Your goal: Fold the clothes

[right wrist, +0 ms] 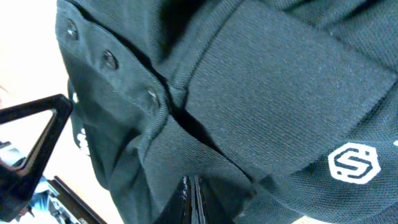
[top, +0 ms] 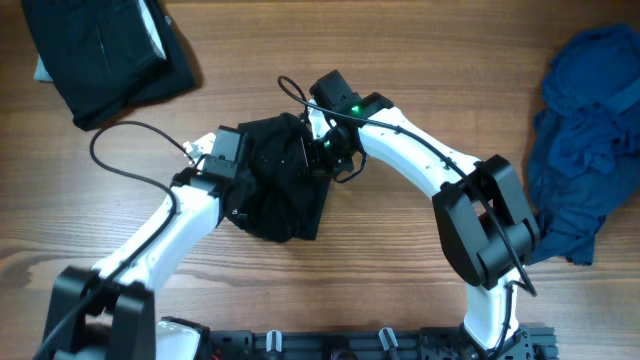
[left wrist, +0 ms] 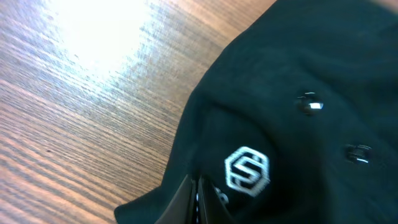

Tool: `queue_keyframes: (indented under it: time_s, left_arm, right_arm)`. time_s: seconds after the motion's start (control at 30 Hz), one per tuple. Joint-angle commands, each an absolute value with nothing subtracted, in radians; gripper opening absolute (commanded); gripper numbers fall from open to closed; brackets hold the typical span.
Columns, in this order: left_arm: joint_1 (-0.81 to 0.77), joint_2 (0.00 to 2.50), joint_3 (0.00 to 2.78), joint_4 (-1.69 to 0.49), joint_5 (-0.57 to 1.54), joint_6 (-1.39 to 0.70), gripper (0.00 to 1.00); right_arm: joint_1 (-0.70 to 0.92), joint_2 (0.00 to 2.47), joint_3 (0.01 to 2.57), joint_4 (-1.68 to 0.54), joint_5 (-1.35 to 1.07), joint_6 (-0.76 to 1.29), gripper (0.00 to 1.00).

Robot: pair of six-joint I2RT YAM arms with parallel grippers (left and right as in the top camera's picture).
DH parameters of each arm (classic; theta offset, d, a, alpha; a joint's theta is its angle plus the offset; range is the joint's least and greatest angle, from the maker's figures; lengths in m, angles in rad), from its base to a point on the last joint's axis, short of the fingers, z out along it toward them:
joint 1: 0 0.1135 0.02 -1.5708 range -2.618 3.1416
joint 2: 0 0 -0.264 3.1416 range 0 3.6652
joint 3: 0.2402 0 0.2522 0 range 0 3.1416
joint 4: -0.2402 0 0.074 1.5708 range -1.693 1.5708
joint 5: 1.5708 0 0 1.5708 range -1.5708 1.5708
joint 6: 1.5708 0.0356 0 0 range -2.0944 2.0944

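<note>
A plain black shirt (top: 282,180) lies bunched in the middle of the table between my two grippers. My left gripper (top: 248,162) meets its left side and my right gripper (top: 318,150) its upper right edge. In the left wrist view the left gripper (left wrist: 198,194) is shut, with a fold of the shirt (left wrist: 298,68) pinched at its tips beside a white hexagon logo (left wrist: 247,169). The right wrist view has the right gripper (right wrist: 191,188) shut on puckered fabric of the shirt (right wrist: 267,81), below the button placket (right wrist: 109,59) and collar.
A folded black garment (top: 110,50) lies at the back left corner. A heap of dark blue clothes (top: 590,140) fills the right edge of the table. A black cable (top: 130,150) loops over the wood beside the left arm.
</note>
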State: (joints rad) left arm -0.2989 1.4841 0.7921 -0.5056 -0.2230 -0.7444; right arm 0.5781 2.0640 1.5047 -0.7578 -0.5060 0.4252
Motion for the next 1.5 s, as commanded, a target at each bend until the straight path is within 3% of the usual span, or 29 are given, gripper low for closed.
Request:
queue_keyframes:
  time_s: [0.0,0.23,0.43,0.8,1.47]
  left_arm:
    - [-0.297,1.359,0.801,-0.504,-0.195,-0.71,0.04]
    - [-0.297,1.451,0.801,-0.48,-0.078,-0.714,0.06]
    - [-0.297,1.61,0.801,-0.409,0.034,-0.714,0.04]
    - [-0.284,1.737,0.801,-0.427,-0.058,-0.719,0.1]
    - [0.02,1.713,0.801,-0.626,-0.064,-0.745,0.06]
  right_arm:
    - [0.582,2.023,1.503,-0.753,-0.533,0.417,0.04]
    - [0.619,2.027,1.503,-0.718,-0.502,0.412,0.12]
    - [0.622,2.032,1.494,-0.715,-0.464,0.455,0.12]
    - [0.62,2.089,1.48,-0.693,-0.383,0.497,0.12]
    - [0.617,2.126,1.48,-0.695,-0.265,0.498,0.12]
